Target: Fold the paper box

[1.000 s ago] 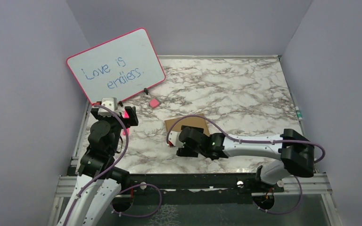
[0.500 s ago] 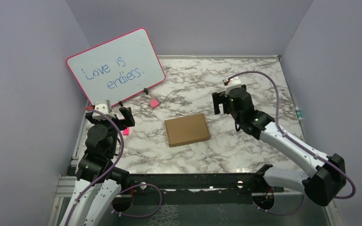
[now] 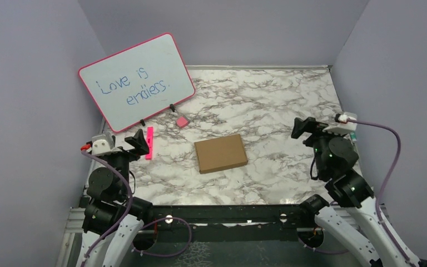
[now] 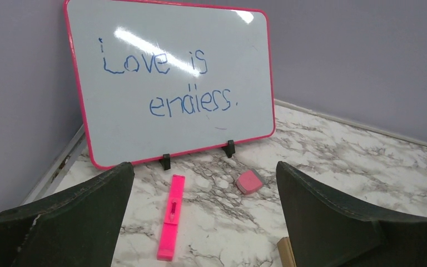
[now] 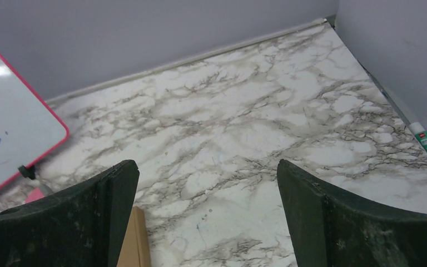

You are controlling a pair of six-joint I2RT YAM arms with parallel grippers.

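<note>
Purple walls are set around a marble worktop (image 3: 278, 100), and a pink-framed whiteboard (image 3: 136, 78) is leaned at the far left. In the middle, the paper box (image 3: 220, 153) is laid flat and shut, so nothing inside can be seen. It is judged light, stiff and easily dented, best pinched by a thin edge. The left jaws and right jaws are spread wide, well apart from it, with nothing held.

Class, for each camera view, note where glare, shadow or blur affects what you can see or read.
Left wrist view: a bright glare streak crosses the whiteboard over "Love is", though the writing is legible. Right wrist view: a smaller glare patch sits on the whiteboard's visible corner. Top external view: the light is even, the paper box casts hardly any shadow, and nothing looks blurred.
</note>
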